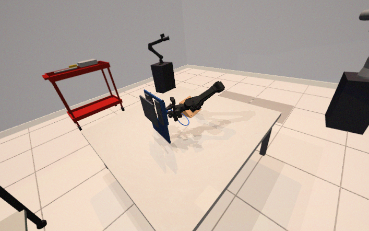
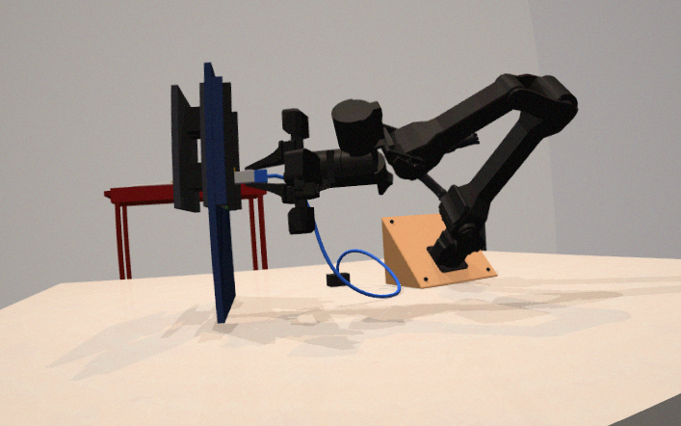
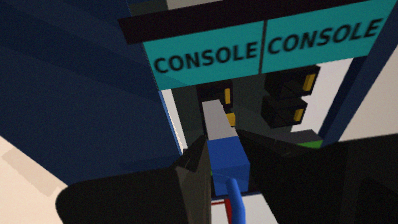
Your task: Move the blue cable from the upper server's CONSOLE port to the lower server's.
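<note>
1 blue rack panel (image 1: 163,130) (image 2: 222,264) (image 3: 50,90) stands upright on your surface (image 1: 209,160) (image 2: 332,391). Your claw (image 1: 167,111) (image 2: 248,175) (image 3: 220,138) is nearly closed, gripping the plug (image 2: 250,175) (image 3: 227,152), its nose at a left-hand port. Push while it's tilted and it could jam; the trailing blue cable (image 1: 184,125) (image 2: 379,295) (image 3: 236,200) might twist it.

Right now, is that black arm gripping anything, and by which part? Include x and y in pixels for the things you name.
Yes: the end effector (image 2: 255,176) (image 3: 220,138) holds the cable's plug (image 2: 250,175) (image 3: 227,150) by its sides, around where the grey front meets the blue rear.
</note>
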